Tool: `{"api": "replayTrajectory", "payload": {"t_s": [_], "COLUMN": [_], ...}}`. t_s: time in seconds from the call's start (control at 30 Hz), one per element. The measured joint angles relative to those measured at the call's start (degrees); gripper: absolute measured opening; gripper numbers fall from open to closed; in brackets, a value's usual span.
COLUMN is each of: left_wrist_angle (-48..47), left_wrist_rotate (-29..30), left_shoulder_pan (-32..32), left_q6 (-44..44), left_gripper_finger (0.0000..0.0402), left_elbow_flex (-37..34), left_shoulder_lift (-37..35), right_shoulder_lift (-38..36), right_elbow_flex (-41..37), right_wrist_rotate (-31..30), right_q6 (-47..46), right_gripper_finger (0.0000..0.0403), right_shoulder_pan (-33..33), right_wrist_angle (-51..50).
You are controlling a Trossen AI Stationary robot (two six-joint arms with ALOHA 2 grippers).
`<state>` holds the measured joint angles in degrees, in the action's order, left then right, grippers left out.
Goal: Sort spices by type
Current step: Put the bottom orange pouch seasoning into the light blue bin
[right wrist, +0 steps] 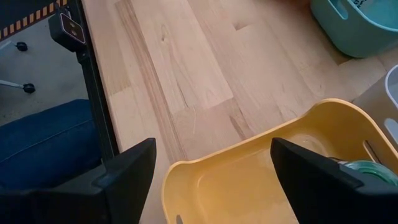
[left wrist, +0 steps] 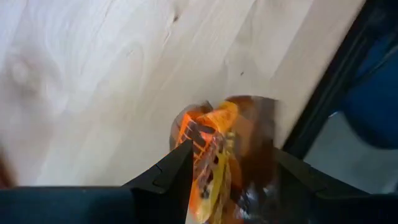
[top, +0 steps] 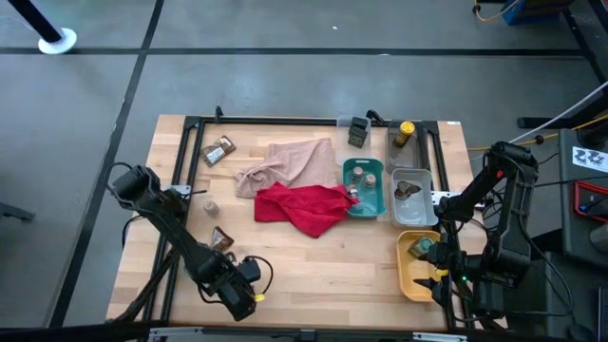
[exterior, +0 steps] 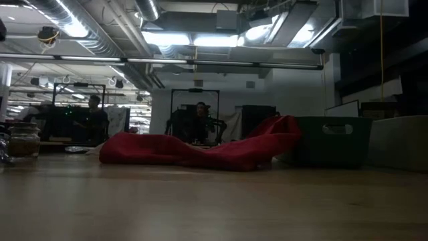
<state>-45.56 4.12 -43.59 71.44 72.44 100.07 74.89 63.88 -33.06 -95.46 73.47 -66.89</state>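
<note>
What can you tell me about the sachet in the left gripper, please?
The sachet is a crinkly, glossy packet, orange and dark brown with yellowish streaks. It sits between the left gripper's dark fingers, which close on it from both sides, just above the wooden table near its black-framed front edge. Its lower part is hidden behind the fingers.
</note>
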Motion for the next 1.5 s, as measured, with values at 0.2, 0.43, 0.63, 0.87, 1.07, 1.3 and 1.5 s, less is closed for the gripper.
{"api": "replayTrajectory", "payload": {"t_s": [0.2, 0.43, 0.63, 0.87, 1.07, 1.3, 1.5], "left_wrist_angle": [-0.06, -0.07, -0.04, 2.81, 7.58, 17.89, 27.5], "left_wrist_rotate": [0.03, -0.04, -0.06, -0.13, 0.1, -1.21, -2.64], "left_shoulder_pan": [0.07, 0.07, 0.1, 2.13, 7.23, 15.34, 21.85], "left_q6": [-4.24, -4.22, -4.2, -4.83, -10.88, -23.1, -31.48], "left_gripper_finger": [0.0155, 0.0133, 0.004, 0.001, 0.0005, 0.0002, 0.0002], "left_elbow_flex": [-0.02, -0.02, -0.02, -0.02, -0.02, -0.04, -0.04], "left_shoulder_lift": [2.58, 3.39, 3.39, 3.39, 2.83, 2.58, 2.58], "right_shoulder_lift": [0.0, 0.0, 0.0, 0.0, 0.0, 0.0, -0.02], "right_elbow_flex": [0.0, 0.0, 0.0, 0.0, 0.0, -0.13, -2.98], "right_wrist_rotate": [-2.09, -2.99, -4.16, -10.83, -17.75, -24.11, -27.39], "right_q6": [0.0, 0.0, 0.03, 3.32, 5.51, 6.57, 11.17], "right_gripper_finger": [0.0317, 0.0317, 0.0317, 0.0317, 0.0317, 0.0317, 0.0317], "right_shoulder_pan": [0.0, 0.0, 0.0, 0.0, 0.0, -0.02, -3.83], "right_wrist_angle": [0.02, 0.02, 0.02, 0.04, 0.03, 0.19, 5.18]}}
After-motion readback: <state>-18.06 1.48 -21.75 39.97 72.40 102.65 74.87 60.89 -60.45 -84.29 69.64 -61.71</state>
